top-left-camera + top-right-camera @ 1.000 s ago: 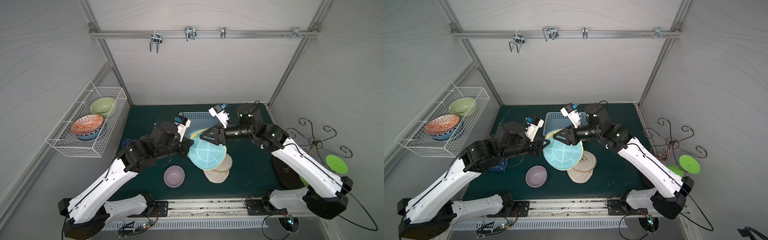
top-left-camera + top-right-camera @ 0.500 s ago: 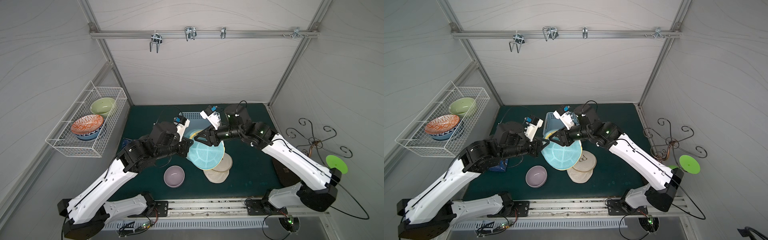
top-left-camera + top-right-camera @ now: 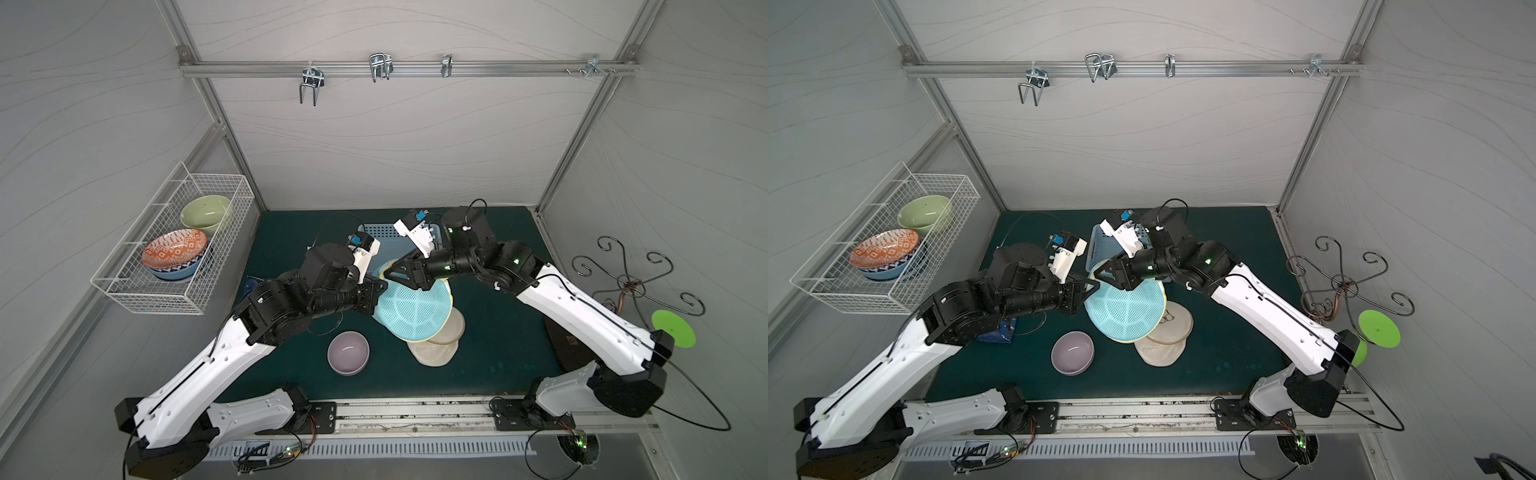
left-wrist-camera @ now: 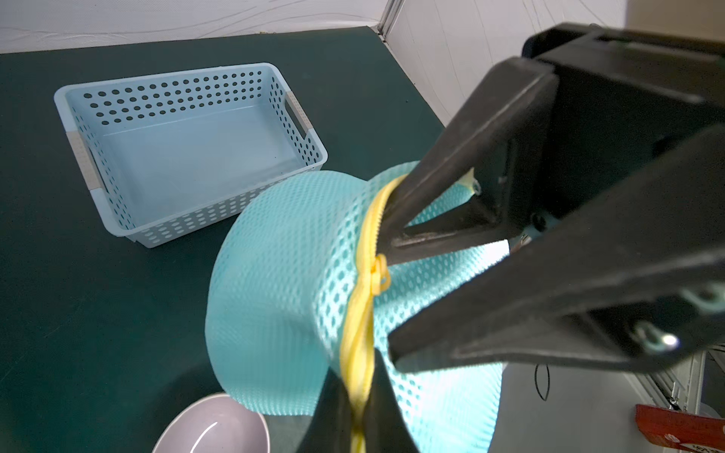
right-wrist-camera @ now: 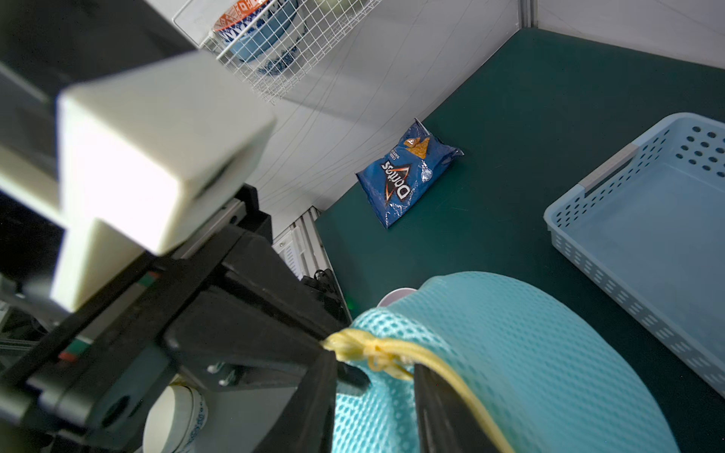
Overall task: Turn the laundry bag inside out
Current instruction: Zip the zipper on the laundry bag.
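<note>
The laundry bag (image 3: 411,311) (image 3: 1125,309) is a round turquoise mesh pouch with a yellow zipper edge, held up over the green mat. My left gripper (image 3: 380,286) (image 4: 359,376) is shut on that yellow edge at the bag's left side. My right gripper (image 3: 386,273) (image 5: 374,364) comes in from the right and meets it there. Its jaws stand apart, straddling the mesh and the zipper pull (image 4: 379,274) (image 5: 382,359). The right gripper's fingers (image 4: 451,204) show close up in the left wrist view. The bag's inside is hidden.
Two beige mesh bags (image 3: 436,353) lie under the turquoise one, and a purple bowl (image 3: 348,353) sits beside them. A light blue perforated basket (image 4: 196,223) stands behind. A Doritos bag (image 5: 408,172) lies at the left. A wire rack (image 3: 174,291) with bowls hangs left; a metal stand (image 3: 631,282) stands right.
My right gripper has moved left along the bag's top to the zipper edge beside the left gripper, and its jaws have narrowed. The left arm has held still with the bag.
</note>
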Robot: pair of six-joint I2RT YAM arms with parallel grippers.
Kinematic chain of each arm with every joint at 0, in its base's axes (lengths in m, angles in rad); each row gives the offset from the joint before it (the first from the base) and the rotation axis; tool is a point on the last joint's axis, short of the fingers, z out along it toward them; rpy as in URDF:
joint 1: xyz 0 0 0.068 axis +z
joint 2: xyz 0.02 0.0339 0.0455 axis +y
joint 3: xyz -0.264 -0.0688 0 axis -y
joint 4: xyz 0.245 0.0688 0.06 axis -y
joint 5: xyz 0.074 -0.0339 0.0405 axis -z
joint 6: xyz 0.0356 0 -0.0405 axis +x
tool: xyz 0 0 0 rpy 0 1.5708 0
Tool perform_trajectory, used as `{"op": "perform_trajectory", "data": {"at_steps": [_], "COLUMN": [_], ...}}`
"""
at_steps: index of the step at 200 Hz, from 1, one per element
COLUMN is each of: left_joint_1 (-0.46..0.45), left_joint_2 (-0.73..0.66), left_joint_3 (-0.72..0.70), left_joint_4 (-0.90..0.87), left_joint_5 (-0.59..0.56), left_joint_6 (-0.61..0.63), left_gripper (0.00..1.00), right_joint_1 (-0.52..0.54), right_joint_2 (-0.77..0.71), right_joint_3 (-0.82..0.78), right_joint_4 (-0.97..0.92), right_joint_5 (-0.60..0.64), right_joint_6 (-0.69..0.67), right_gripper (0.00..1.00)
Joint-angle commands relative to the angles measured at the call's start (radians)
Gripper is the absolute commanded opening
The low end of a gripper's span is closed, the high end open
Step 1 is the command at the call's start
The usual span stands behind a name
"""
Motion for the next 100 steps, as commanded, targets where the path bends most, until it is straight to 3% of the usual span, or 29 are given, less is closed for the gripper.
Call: {"op": "perform_trajectory", "data": {"at_steps": [1, 14, 65, 100], "left_joint_1": [-0.005, -0.005, -0.005, -0.006], "left_joint_2": [-0.030, -0.029, -0.047, -0.069], "left_joint_3": [0.053, 0.056, 0.056, 0.048], "left_joint_4": [0.090, 0.090, 0.073, 0.051], "left_joint_5": [0.036, 0.037, -0.006, -0.080], "left_joint_6": [0.000, -0.002, -0.004, 0.000], "left_gripper": [0.00, 0.00, 0.00, 0.00], "right_joint_1": [0.019, 0.034, 0.041, -0.002], "right_joint_2": [0.023, 0.032, 0.019, -0.019], "right_joint_3": [0.027, 0.037, 0.033, 0.004], "right_joint_4": [-0.052, -0.067, -0.069, -0.070], "right_joint_5": [0.081, 0.119, 0.175, 0.192], "right_joint_6": [-0.022, -0.033, -0.036, -0.020], "right_gripper": [0.35, 0.36, 0.00, 0.00]}}
